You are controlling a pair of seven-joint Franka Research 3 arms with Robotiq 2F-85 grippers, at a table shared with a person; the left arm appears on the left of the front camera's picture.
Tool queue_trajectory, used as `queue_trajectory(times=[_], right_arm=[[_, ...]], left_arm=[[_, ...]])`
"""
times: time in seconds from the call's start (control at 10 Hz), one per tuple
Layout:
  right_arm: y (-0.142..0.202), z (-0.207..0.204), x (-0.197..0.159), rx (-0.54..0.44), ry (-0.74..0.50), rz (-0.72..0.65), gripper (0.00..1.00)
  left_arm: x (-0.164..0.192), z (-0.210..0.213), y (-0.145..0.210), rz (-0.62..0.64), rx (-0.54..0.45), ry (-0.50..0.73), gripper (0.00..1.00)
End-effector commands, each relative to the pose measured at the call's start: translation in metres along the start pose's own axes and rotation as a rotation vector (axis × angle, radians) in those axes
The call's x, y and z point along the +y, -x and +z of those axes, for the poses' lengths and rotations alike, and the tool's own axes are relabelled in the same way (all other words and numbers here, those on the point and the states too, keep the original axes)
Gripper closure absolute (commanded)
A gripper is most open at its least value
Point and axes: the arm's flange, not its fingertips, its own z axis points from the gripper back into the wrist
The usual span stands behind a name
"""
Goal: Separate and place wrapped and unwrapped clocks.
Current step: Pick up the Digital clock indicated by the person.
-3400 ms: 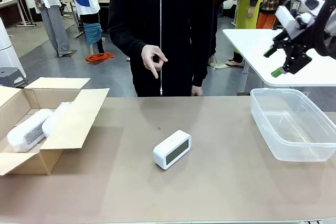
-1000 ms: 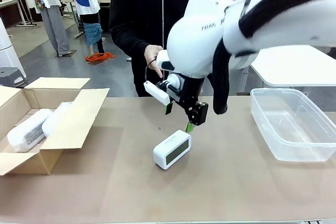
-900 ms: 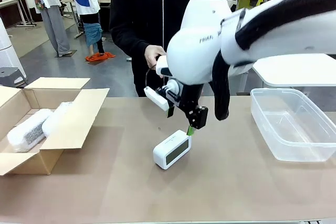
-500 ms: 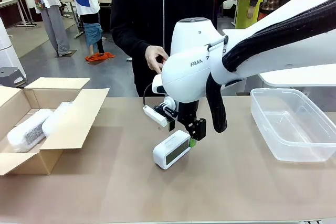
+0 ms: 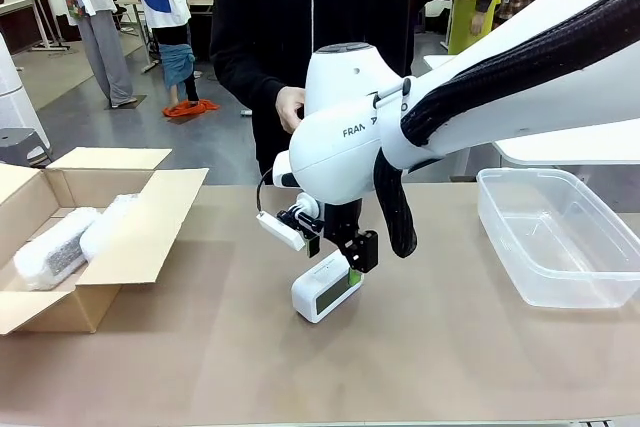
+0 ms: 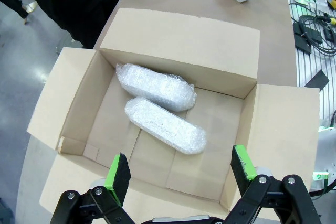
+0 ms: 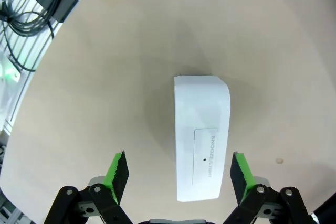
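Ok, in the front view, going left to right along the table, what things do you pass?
Two bubble-wrapped clocks in the open cardboard box → bare white clock at mid-table, with the right gripper over its far end → clear plastic tub.

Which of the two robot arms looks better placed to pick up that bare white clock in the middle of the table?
The right. Its open gripper hangs directly over the bare clock, fingers either side. The left gripper is over the cardboard box, far off.

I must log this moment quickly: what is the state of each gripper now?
Left gripper: open, holding nothing, above the cardboard box.
Right gripper: open, fingers either side of the bare clock, not yet gripping.
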Motion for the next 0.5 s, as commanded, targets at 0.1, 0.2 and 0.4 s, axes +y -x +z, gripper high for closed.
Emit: queue_trajectory(times=[0.1, 0.2, 0.4], right_arm=[[-0.0013, -0.0017, -0.0062, 0.029, -0.014, -0.031, 0.0], [-0.0001, -0.0009, -0.0063, 0.027, -0.016, -0.03, 0.0], [-0.0004, -0.0021, -0.0062, 0.024, -0.021, -0.022, 0.0]], left_arm=[[0.0007, 0.0007, 0.0004, -0.007, -0.014, -0.003, 0.0], [0.0007, 0.0007, 0.0004, -0.007, -0.014, -0.003, 0.0], [0.0007, 0.0007, 0.0004, -0.007, -0.014, -0.003, 0.0]])
